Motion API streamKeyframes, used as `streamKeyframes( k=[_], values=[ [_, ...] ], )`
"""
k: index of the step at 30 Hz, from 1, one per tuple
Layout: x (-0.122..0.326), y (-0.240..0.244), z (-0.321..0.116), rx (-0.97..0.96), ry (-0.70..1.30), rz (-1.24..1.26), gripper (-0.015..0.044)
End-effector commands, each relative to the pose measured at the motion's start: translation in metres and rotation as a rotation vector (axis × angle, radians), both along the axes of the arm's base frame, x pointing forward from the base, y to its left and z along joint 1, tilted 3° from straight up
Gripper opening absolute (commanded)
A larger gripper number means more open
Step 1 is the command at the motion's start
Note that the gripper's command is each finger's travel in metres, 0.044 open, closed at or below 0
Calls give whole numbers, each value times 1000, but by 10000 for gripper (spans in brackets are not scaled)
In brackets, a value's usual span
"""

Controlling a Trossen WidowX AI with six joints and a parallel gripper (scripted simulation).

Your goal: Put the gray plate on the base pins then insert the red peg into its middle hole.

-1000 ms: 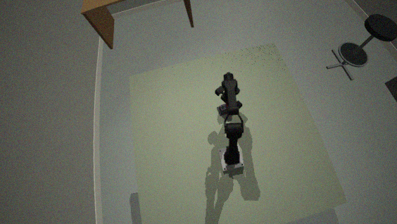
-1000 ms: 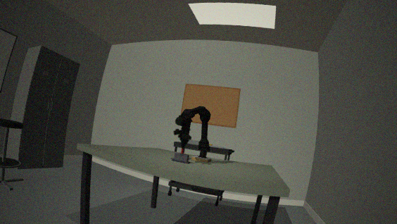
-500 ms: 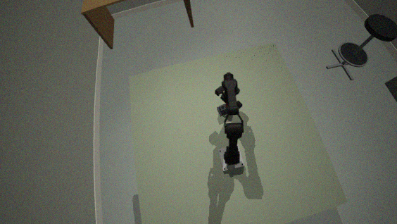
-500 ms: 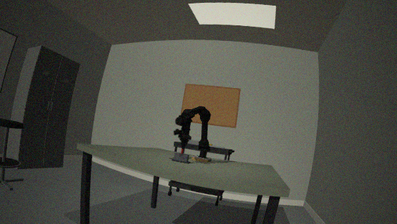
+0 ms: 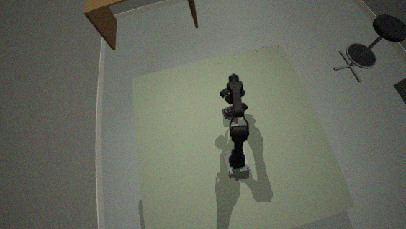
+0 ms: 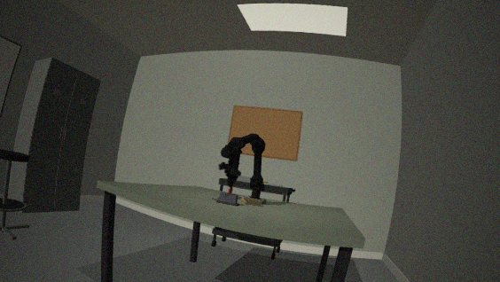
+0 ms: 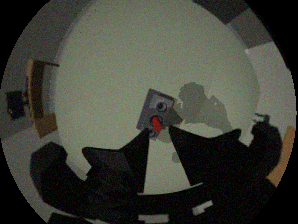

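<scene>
The gray plate (image 7: 154, 105) lies on the base, looking flat; a round pin (image 7: 161, 106) shows through it at the far end. The plate and base form one small gray block (image 5: 227, 114) (image 6: 227, 199) on the table. The red peg (image 7: 157, 124) (image 6: 230, 191) stands in the plate around its middle, with its upper part showing; its depth cannot be told. My gripper (image 7: 158, 129) is open, its two black fingertips apart on either side of the peg's top. The near end of the plate is partly hidden by the fingers and peg.
The green table (image 5: 173, 126) (image 6: 155, 197) carries the arm's pale mounting plate (image 5: 227, 162). The arm's shadow falls beside the block. A wooden desk (image 5: 104, 29) and a black stool (image 5: 389, 28) stand beyond the table.
</scene>
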State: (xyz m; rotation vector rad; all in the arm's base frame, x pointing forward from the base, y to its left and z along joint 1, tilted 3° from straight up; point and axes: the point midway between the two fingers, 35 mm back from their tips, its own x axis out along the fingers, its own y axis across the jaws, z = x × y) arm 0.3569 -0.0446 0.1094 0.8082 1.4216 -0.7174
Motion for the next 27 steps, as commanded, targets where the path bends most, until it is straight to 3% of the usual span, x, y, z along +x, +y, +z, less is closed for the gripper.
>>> streamKeyframes(
  k=[1, 27],
  values=[
    [0, 0, 2, 2, 2, 3, 150],
    [-2, -3, 18, 3, 3, 5, 150]
  ],
)
